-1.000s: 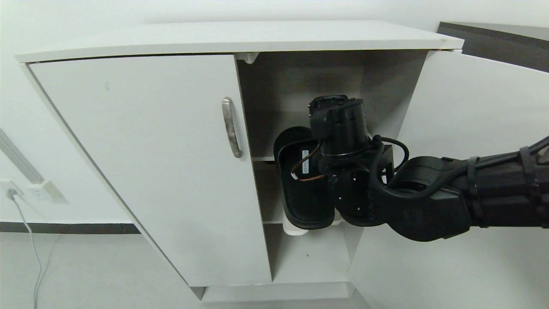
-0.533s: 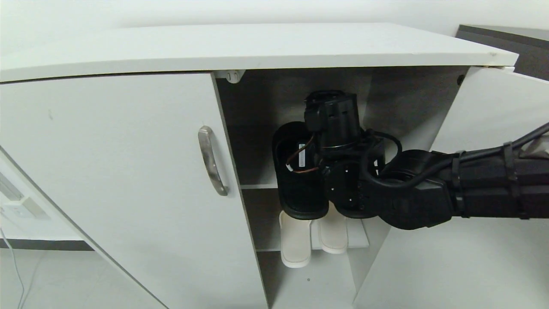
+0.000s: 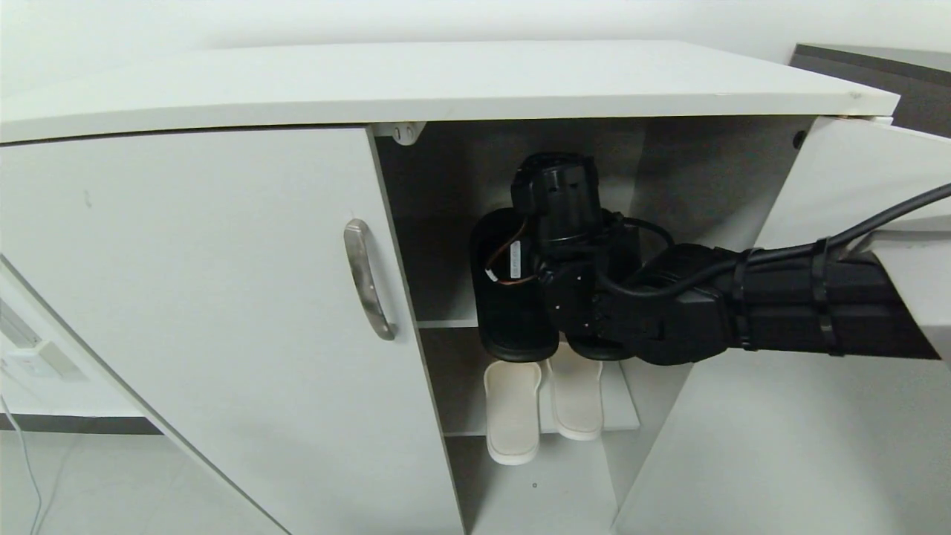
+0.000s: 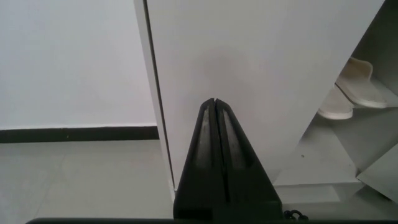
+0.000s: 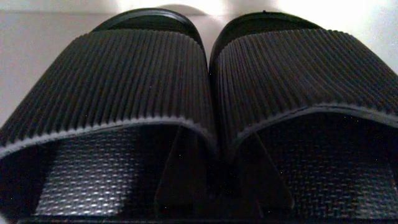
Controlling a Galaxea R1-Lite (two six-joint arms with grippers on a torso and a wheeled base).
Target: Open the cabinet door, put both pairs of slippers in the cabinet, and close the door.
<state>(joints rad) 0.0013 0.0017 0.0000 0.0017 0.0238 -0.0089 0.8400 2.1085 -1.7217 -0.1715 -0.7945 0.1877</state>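
The white cabinet (image 3: 446,74) has its right door (image 3: 787,446) swung open and its left door (image 3: 208,297) closed. My right arm reaches into the opening, and my right gripper (image 5: 217,177) is shut on the pair of black slippers (image 3: 509,312), pinching the two inner walls together. The black slippers (image 5: 149,81) sit side by side at the level of the upper shelf (image 3: 446,323), toes pointing inward. The white slippers (image 3: 542,401) lie on the lower shelf, heels overhanging its edge. My left gripper (image 4: 214,106) is shut and empty, facing the closed left door, with the white slippers (image 4: 351,90) off to one side.
A metal handle (image 3: 364,279) is mounted on the closed left door. The open right door stands close beside my right arm. A wall socket (image 3: 30,357) and bare floor (image 4: 81,180) lie to the left of the cabinet.
The head camera moved closer to the cabinet. My right arm has pushed the black slippers deeper into the cabinet, above the white pair.
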